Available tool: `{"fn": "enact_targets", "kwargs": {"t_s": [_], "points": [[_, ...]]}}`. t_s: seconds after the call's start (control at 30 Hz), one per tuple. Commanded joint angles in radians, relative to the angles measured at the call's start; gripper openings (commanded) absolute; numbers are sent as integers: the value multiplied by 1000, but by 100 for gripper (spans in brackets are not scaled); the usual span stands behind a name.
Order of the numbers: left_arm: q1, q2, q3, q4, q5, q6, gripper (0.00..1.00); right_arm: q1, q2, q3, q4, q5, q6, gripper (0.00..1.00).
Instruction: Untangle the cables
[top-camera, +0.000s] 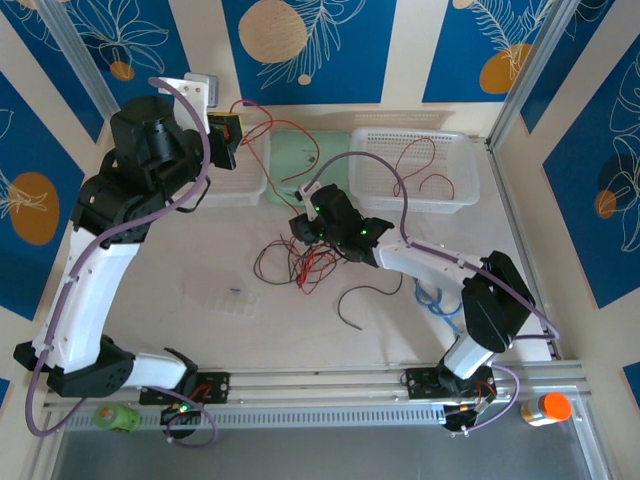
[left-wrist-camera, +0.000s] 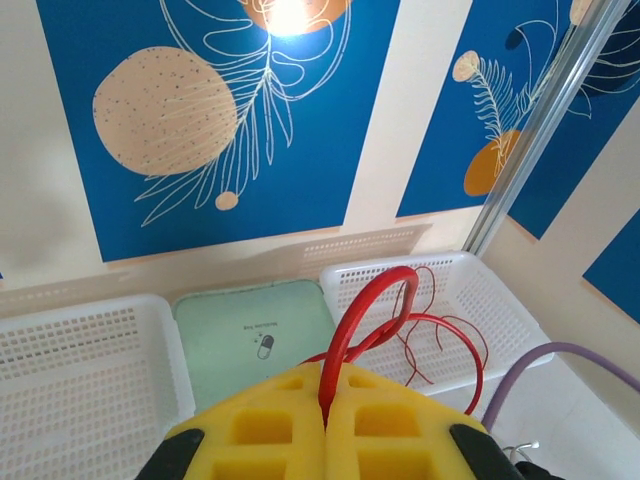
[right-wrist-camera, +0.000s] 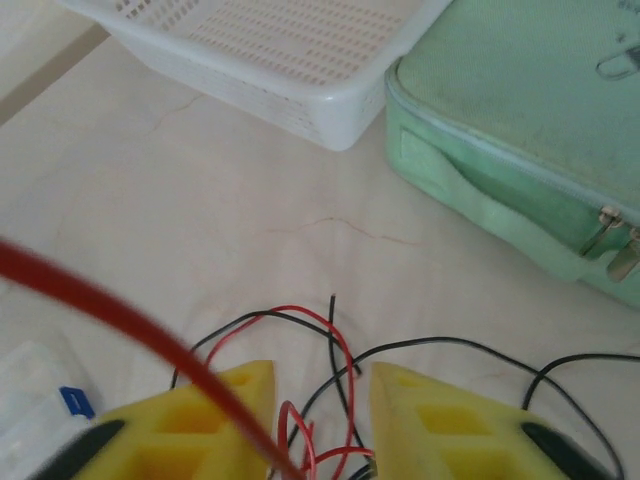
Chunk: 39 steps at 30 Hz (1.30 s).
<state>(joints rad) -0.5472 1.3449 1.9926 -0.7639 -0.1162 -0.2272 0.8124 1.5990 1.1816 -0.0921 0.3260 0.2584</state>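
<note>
My left gripper (left-wrist-camera: 325, 405) is raised near the back baskets, its yellow pads shut on a bright red cable (left-wrist-camera: 372, 305) that loops up out of them. From above, that gripper (top-camera: 231, 130) holds the red cable (top-camera: 262, 118) as it arcs down toward the tangle of red and black cables (top-camera: 297, 264) on the table. My right gripper (top-camera: 304, 236) hovers over the tangle. In the right wrist view its jaws (right-wrist-camera: 322, 420) stand open, with thin red and black cables (right-wrist-camera: 330, 345) lying between them. A blurred red cable (right-wrist-camera: 100, 300) crosses in front.
A white basket (top-camera: 460, 150) at the back right holds red cables (top-camera: 415, 165). A second white basket (top-camera: 240, 185) and a green pouch (top-camera: 288, 165) sit to its left. One black cable (top-camera: 362, 298), a light blue coil (top-camera: 436, 298) and a clear plastic box (top-camera: 225, 300) lie nearer.
</note>
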Motion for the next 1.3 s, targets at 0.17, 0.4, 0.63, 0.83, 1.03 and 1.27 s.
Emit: {"fn": "enact_targets", "kwargs": {"t_s": [0.17, 0.4, 0.63, 0.83, 1.03, 1.27], "points": [[3, 45, 22, 22, -14, 11, 3, 40, -199, -27, -32, 32, -8, 0], [3, 100, -48, 41, 66, -29, 1, 29, -335, -23, -61, -78, 18, 0], [-5, 132, -165, 61, 154, -68, 0, 21, -355, -20, -29, -142, 70, 0], [-29, 155, -222, 34, 269, -66, 0, 22, -345, -4, 5, -73, 61, 0], [-62, 201, -162, -129, 327, 5, 0, 21, -334, 6, 15, 7, -18, 0], [-88, 239, -78, -314, 269, 49, 0, 22, -324, -22, 32, 130, -88, 0]]}}
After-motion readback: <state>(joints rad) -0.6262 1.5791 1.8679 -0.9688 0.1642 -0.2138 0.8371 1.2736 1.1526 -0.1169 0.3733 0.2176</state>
